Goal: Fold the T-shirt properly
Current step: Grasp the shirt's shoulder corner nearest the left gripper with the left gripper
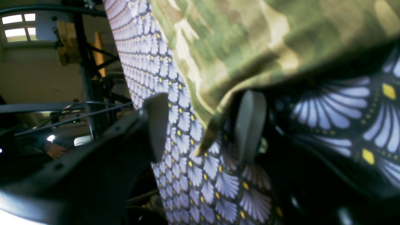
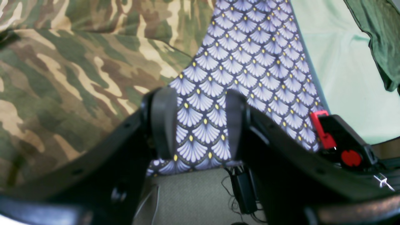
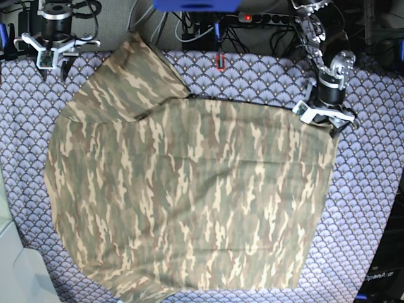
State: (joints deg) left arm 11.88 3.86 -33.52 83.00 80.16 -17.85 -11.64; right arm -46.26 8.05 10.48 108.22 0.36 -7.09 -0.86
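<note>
The camouflage T-shirt (image 3: pixel 189 189) lies spread across the fan-patterned tablecloth (image 3: pixel 372 208), with one sleeve (image 3: pixel 126 76) pointing toward my base. My left gripper (image 3: pixel 325 120) is at the shirt's far right corner. In the left wrist view its jaws (image 1: pixel 203 125) stand open, and a hanging edge of the T-shirt (image 1: pixel 215 122) dips between the two fingers. My right gripper (image 3: pixel 53 60) hovers at the far left corner of the table, off the shirt. It is open (image 2: pixel 200 122), with only tablecloth (image 2: pixel 200 125) between its fingers and the T-shirt (image 2: pixel 62 78) to its left.
A power strip (image 3: pixel 265 17) and cables run along the table's back edge. A small red object (image 3: pixel 219 61) lies on the cloth near the back. A red-and-black clamp (image 2: pixel 337 140) sits by the right gripper, beside a pale green surface (image 2: pixel 343 78).
</note>
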